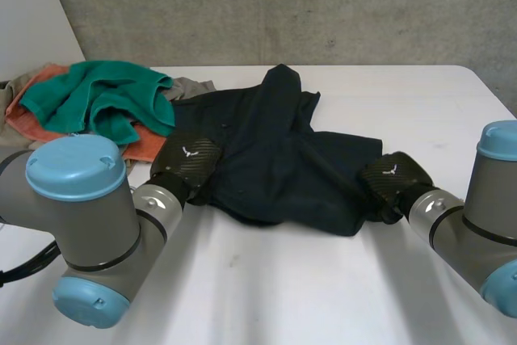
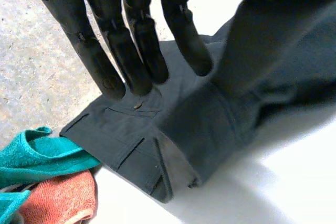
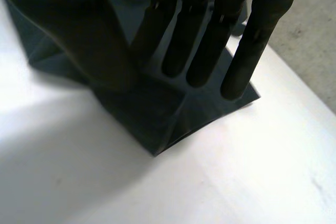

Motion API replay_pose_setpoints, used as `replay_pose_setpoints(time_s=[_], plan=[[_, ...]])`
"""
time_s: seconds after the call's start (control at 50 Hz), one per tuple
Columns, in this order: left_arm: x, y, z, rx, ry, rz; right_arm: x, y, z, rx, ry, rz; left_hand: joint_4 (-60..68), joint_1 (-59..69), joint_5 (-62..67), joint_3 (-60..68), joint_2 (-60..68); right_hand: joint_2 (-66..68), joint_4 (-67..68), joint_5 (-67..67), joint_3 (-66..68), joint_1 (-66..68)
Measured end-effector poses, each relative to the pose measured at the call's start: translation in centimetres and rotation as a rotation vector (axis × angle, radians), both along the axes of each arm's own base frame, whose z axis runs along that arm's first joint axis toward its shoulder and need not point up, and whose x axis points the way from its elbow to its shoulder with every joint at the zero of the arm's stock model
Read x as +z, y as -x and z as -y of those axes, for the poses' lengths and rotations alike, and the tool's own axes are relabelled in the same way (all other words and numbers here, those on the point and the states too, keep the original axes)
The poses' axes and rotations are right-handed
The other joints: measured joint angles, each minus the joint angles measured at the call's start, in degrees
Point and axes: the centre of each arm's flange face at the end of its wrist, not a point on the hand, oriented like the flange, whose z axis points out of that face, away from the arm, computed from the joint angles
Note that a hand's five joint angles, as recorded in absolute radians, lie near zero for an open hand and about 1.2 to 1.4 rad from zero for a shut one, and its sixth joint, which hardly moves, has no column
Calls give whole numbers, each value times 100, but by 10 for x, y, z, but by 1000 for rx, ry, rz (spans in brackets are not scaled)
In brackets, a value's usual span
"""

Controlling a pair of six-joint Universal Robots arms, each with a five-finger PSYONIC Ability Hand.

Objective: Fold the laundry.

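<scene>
I see the dark trousers point(image 1: 279, 169) lying rumpled, waistband showing. Left hand point(image 2: 131, 51) and right hand point(image 3: 202, 40) are straight-fingered over opposite ends.

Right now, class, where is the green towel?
In the head view, the green towel is heaped on an orange towel at the far left of the table, beyond the left hand and beside the dark trousers.

Both arms point(image 1: 89, 224) are showing grey joints with light-blue caps; the left hand point(image 1: 187, 159) and right hand point(image 1: 394, 177) are showing black woven-look backs, small white marks and matte fingers point(image 2: 131, 51).
</scene>
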Motion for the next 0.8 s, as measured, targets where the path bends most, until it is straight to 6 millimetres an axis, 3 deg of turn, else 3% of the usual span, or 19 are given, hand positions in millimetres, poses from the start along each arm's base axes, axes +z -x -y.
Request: replay_pose_setpoints(time_s=[0.04,0.22,0.24,0.42,0.44,0.56,0.58,0.68,0.72,0.76,0.78,0.8], plan=[[-3,-2,2,7,-7,8,-6,0,-1,2,-25,-4,1114,989,947,1072,1045,1025,1045,1037,1054,882],[-14,-7,8,16,-17,68,-14,0,-3,4,-56,-2,1223,990,973,1152,1133,1087,1212,1141,1168,882],[-27,-13,15,12,-10,169,-15,0,-3,3,-58,3,1223,990,973,1152,1133,1087,1212,1141,1168,882],[-37,-17,20,5,2,250,-16,-1,-2,-3,-58,24,1223,990,973,1152,1133,1087,1214,1141,1168,882],[-39,-17,21,5,3,260,-18,-1,-3,-4,-55,32,-210,-407,-204,-229,-276,1087,1214,1141,1168,882],[-39,-17,21,9,1,256,-18,-2,-3,-3,-53,33,-210,-407,-204,-229,-276,1087,1215,1141,1168,882],[-40,-17,21,19,-8,237,-18,-3,-4,3,-37,39,-2445,-2390,-2510,-2419,-2484,1087,1215,1141,1168,882],[-43,-16,24,23,-24,220,-16,-5,-5,8,-22,43,-2481,-2428,-2536,-2444,-2512,1087,1214,1141,1168,882],[-44,-14,26,25,-27,212,-16,-5,-5,9,-17,45,-1968,-1896,-1999,-1972,-1951,1087,1215,1141,1168,882],[-44,-13,29,27,-24,200,-16,-5,-5,10,-14,46,-373,-231,-437,-409,-442,1087,1215,1141,1168,882],[-44,-13,29,27,-24,200,-16,-5,-5,10,-14,46,-373,-231,-437,-409,-442,1087,1215,1141,1168,882],[-43,-12,32,30,-21,194,-15,-5,-6,11,-12,47,353,480,246,304,353,1087,1216,1141,1168,882]])
